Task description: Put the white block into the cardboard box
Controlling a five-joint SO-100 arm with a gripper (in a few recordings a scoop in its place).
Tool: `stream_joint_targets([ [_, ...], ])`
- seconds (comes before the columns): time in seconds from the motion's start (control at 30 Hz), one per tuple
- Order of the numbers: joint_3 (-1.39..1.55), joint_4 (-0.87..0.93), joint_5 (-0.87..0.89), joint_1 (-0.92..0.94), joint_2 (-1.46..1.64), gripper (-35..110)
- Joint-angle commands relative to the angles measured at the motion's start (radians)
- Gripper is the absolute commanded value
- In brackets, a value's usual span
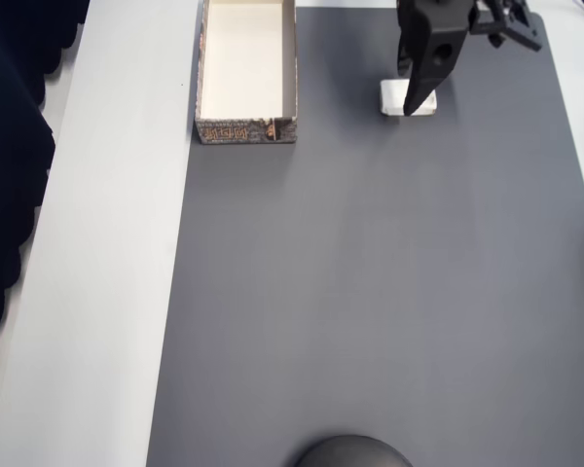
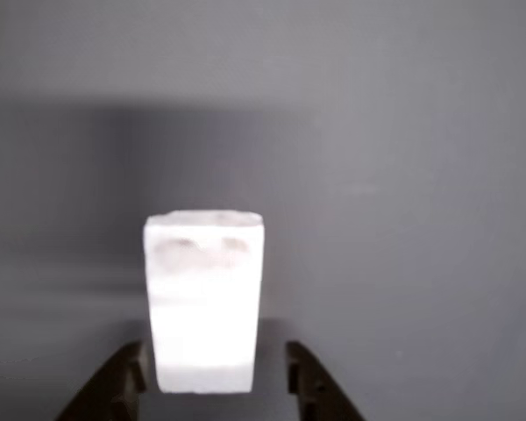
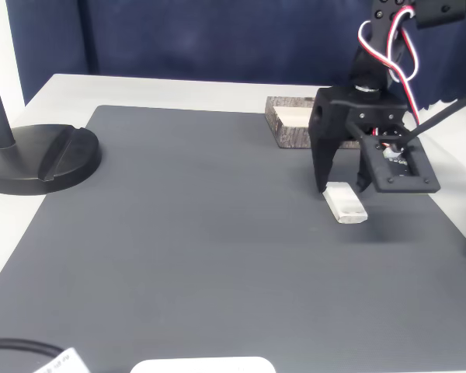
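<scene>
The white block (image 1: 407,98) is lying flat on the dark grey mat (image 1: 370,292), and it is not being held up yet. It is being straddled by the gripper (image 2: 217,373), which is being kept open. In the wrist view one dark fingertip is being seen on each side of the block's near end, with a small gap on each side, so nothing is being squeezed. In the fixed view the gripper (image 3: 343,185) is being held low over the block (image 3: 345,203), right at the mat.

The cardboard box (image 1: 246,73) is being seen at the top of the overhead view, to the left of the block and well apart from it. Its pale inside looks bare. In the fixed view the box (image 3: 299,122) is partly being hidden behind the arm.

So the task is judged to be only at its start. The reaching looks done. The closing, the lifting, the carrying over to the box and the letting go are all being left to do.

Things are being counted like this: one white block, one cardboard box, one gripper with two fingers, and one mat. One round black stand base (image 3: 39,158) is also being seen at the left of the fixed view, well away from the block.
</scene>
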Motion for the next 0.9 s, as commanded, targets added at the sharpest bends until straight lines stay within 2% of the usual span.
stream_joint_targets([
  [0.0, -0.043, -0.008, -0.003, -0.011, 0.006, 22],
  [0.87, -0.021, 0.04, -0.02, -0.015, 0.025, 25],
])
